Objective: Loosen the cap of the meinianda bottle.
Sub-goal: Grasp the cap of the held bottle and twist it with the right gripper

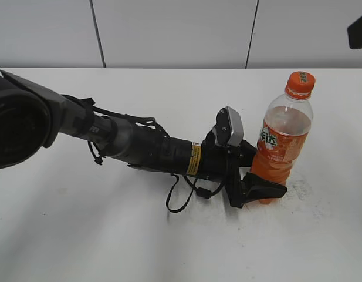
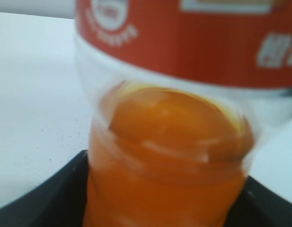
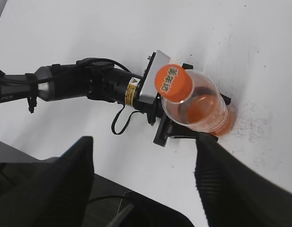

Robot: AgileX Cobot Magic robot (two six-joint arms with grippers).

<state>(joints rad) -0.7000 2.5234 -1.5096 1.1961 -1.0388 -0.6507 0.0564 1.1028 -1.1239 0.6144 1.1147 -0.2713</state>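
Small ribbed orange plastic cap (image 3: 173, 83) is sitting off to the side of the spread right gripper (image 3: 146, 175), while the left gripper (image 1: 266, 187) is pinching the upright clear orange-drink bottle (image 1: 281, 144) low down.

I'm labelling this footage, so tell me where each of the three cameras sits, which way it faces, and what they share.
Exterior view: raised at the table's front, slanting down at the meinianda bottle; shows the left arm.
Left wrist view: low beside the table, facing the bottle's lower body; dark left fingers at the bottom edge.
Right wrist view: high above, looking down on the cap; open right fingers in the foreground.
All three share the bottle.
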